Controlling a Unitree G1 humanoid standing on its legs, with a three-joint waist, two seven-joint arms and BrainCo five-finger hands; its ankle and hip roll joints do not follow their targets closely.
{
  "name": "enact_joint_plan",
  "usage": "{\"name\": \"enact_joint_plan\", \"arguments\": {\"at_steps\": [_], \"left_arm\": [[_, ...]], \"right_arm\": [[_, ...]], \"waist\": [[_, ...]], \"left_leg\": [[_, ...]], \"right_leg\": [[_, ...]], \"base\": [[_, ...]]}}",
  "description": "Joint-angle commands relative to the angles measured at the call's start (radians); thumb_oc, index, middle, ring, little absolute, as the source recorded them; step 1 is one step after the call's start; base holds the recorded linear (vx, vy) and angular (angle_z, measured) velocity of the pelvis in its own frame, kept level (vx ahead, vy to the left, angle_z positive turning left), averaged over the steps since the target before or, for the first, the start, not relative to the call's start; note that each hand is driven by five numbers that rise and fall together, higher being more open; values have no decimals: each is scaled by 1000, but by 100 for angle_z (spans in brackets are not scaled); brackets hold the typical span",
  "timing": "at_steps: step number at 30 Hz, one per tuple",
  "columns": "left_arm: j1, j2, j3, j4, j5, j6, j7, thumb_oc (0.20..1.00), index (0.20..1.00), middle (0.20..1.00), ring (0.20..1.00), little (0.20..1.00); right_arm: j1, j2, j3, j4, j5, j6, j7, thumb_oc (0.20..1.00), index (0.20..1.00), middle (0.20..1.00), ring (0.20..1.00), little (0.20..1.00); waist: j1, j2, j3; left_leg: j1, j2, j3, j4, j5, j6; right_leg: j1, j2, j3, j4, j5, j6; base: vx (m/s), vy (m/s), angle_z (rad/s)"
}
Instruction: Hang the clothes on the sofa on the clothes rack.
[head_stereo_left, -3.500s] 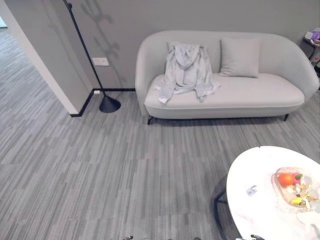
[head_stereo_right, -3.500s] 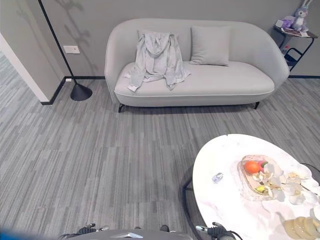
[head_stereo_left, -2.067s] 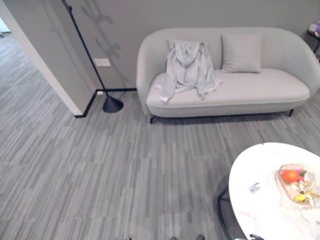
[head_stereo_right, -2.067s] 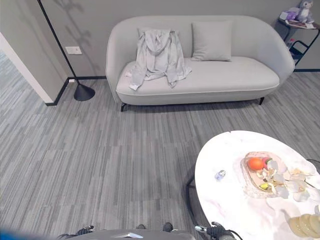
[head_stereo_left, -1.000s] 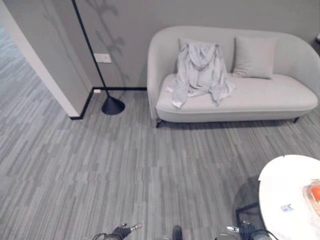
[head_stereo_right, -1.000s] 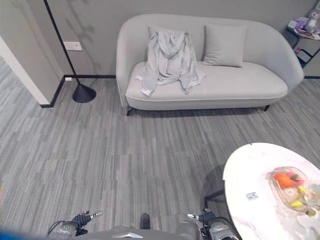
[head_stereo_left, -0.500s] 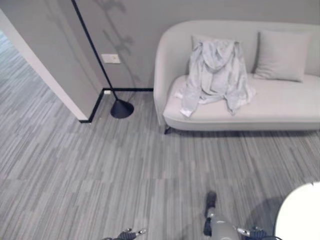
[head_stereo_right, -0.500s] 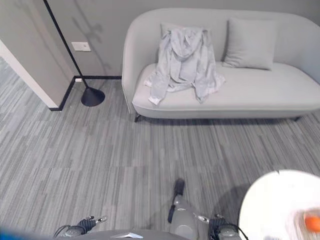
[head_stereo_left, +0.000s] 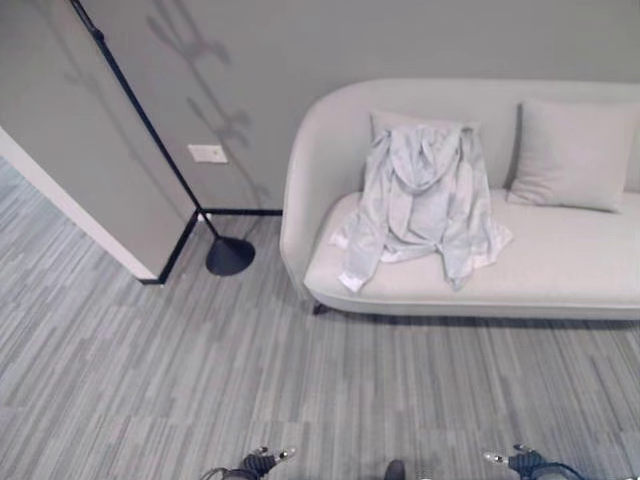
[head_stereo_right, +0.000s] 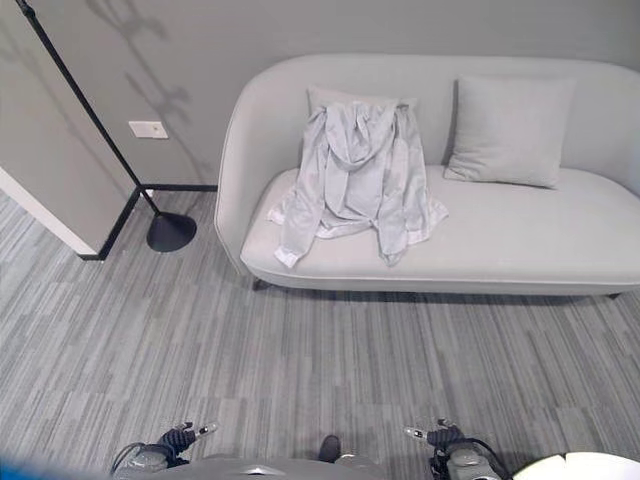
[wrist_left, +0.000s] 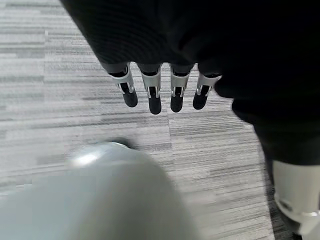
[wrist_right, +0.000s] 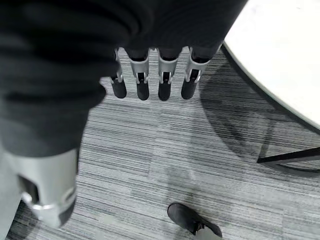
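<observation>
One pale grey garment (head_stereo_left: 421, 195), soft and creased, lay draped over the rounded sofa (head_stereo_left: 560, 270), beside a square cushion (head_stereo_left: 571, 155); slim black rack pole (head_stereo_left: 150, 135) cut off above. Left hand (wrist_left: 160, 90): fingers straight, empty. Right hand (wrist_right: 150, 80): likewise, over striped carpet (wrist_right: 165, 150).

Sofa (head_stereo_left: 560, 270) cut off at the frame edge, rack pole (head_stereo_left: 140, 120) top out of frame

Grey room with striped floor and curved sofa.
A pale sofa (head_stereo_right: 520, 245) with a cushion (head_stereo_right: 508, 118) stands against the grey wall (head_stereo_left: 300, 40); a black clothes rack (head_stereo_left: 228, 256) stands beside a wall socket (head_stereo_left: 207, 153).
</observation>
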Motion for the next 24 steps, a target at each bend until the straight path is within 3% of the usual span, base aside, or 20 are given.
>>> {"name": "enact_joint_plan", "arguments": {"at_steps": [1, 4, 7, 10, 13, 19, 20, 21, 24], "left_arm": [[-17, 19, -17, 11, 11, 2, 4, 1000, 1000, 1000, 1000, 1000], [-6, 21, -18, 11, 13, -1, -3, 1000, 1000, 1000, 1000, 1000], [20, 28, -4, 18, 27, 8, -7, 1000, 1000, 1000, 1000, 1000], [31, 36, -1, 20, 37, 9, -8, 1000, 1000, 1000, 1000, 1000], [36, 43, -1, 25, 48, 12, -10, 1000, 1000, 1000, 1000, 1000], [30, 53, 6, 9, 32, 12, -7, 1000, 1000, 1000, 1000, 1000], [25, 57, 10, 0, 24, 13, -7, 1000, 1000, 1000, 1000, 1000], [25, 57, 10, 0, 24, 13, -7, 1000, 1000, 1000, 1000, 1000], [16, 67, 10, -9, 14, 16, -6, 1000, 1000, 1000, 1000, 1000]], "right_arm": [[-25, -19, -19, 5, 33, -25, -9, 1000, 1000, 1000, 1000, 1000], [-23, -15, -18, 3, 27, -30, -12, 1000, 1000, 1000, 1000, 1000], [-17, -2, -3, 1, 1, -26, -11, 1000, 1000, 1000, 1000, 1000], [-5, 9, -2, -9, -8, -26, -12, 1000, 1000, 1000, 1000, 1000], [-20, 21, -2, -12, -15, -20, -5, 1000, 1000, 1000, 1000, 1000], [-26, 26, 1, -13, -33, -16, 3, 1000, 1000, 1000, 1000, 1000], [-34, 24, 7, -16, -45, -16, 6, 1000, 1000, 1000, 1000, 1000], [-34, 24, 7, -16, -45, -16, 6, 1000, 1000, 1000, 1000, 1000], [-61, 18, 13, -27, -58, -17, 8, 1000, 1000, 1000, 1000, 1000]], "waist": [[35, 63, 48], [64, 80, 61], [87, 86, 49], [89, 85, 38], [91, 54, -2], [104, 35, -30], [116, 40, -29], [116, 39, -29], [108, 64, 5]], "left_leg": [[-12, -114, 6, -95, 154, 47], [-107, -165, 23, -179, 222, 36], [-99, -169, 29, -186, 257, 46], [-58, -163, 12, -186, 288, 55], [-15, -166, 33, -186, 246, 73], [7, -181, 45, -173, 187, 102], [13, -183, 48, -163, 161, 112], [12, -183, 49, -162, 161, 112], [37, -168, 41, -147, 133, 130]], "right_leg": [[-26, 26, 67, 19, 14, 233], [32, 63, 99, 19, -23, 220], [80, 94, 141, 19, -45, 206], [101, 93, 143, 19, -77, 201], [114, 56, 160, 19, -91, 215], [109, 6, 155, 46, -91, 245], [67, -30, 145, 149, -90, 259], [65, -30, 146, 152, -92, 260], [-72, -75, 111, 419, -43, 290]], "base": [[203, -67, -15], [240, -55, -28], [283, -3, -41], [266, 68, -80], [313, 134, -30], [171, 99, -13], [108, 116, -22], [77, 118, -27], [1, 119, -21]]}}
